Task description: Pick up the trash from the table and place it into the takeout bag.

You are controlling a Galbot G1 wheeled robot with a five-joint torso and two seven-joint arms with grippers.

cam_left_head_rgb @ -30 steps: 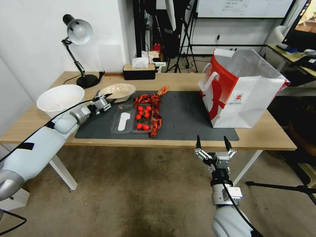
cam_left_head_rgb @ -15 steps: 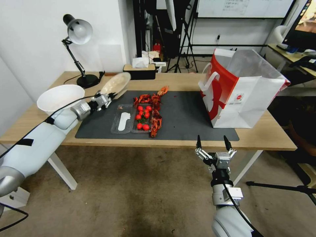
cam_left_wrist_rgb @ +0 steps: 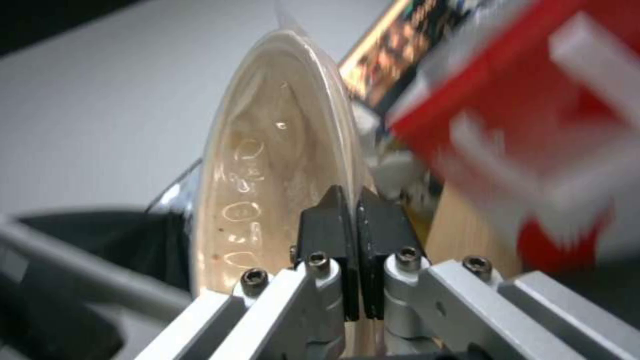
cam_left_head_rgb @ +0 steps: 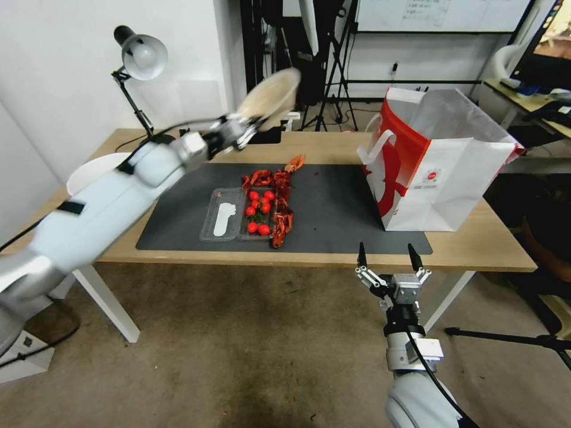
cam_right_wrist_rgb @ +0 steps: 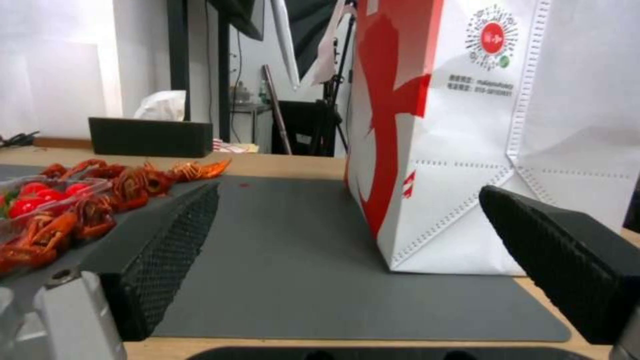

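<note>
The left gripper carries the bowl in the air above the worktop's far edge, left of the bag and well short of its open mouth. Its jaws are clamped on the bowl's rim, as the left wrist view shows: the two black pads pinch the thin edge, so the bowl hangs tipped on its side rather than level. That edge grip probably suits a shallow dish that gives no other hold, and the tilt may help it slip into the bag. The left arm reaches long and high across the mat, forearm rising toward the bag.

The right gripper waits just in front of the worktop's near edge, a little above table height, pointing level, jaws wide apart and holding nothing. A tray of tomatoes and crayfish shells lies on the mat.
</note>
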